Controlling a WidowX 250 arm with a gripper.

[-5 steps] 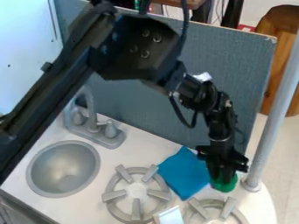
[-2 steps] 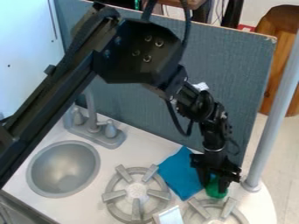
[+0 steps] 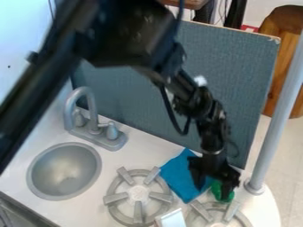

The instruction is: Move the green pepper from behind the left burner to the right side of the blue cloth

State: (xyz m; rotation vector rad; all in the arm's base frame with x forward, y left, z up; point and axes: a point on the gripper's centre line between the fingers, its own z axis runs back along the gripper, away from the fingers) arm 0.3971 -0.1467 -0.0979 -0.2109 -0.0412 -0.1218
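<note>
Camera view's got the gripper (image 3: 213,191) at the green thing (image 3: 216,189), jaws spread, so the counter (image 3: 83,210) probably supports it. Blue cloth (image 3: 179,173) lies right beside them.

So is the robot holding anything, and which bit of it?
I can't tell. The black gripper is right at the green thing, near the blue cloth, and hides part of it, so any hold is unclear.

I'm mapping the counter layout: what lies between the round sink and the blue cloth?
A gray burner lies between the sink and the blue cloth in the camera view.
</note>
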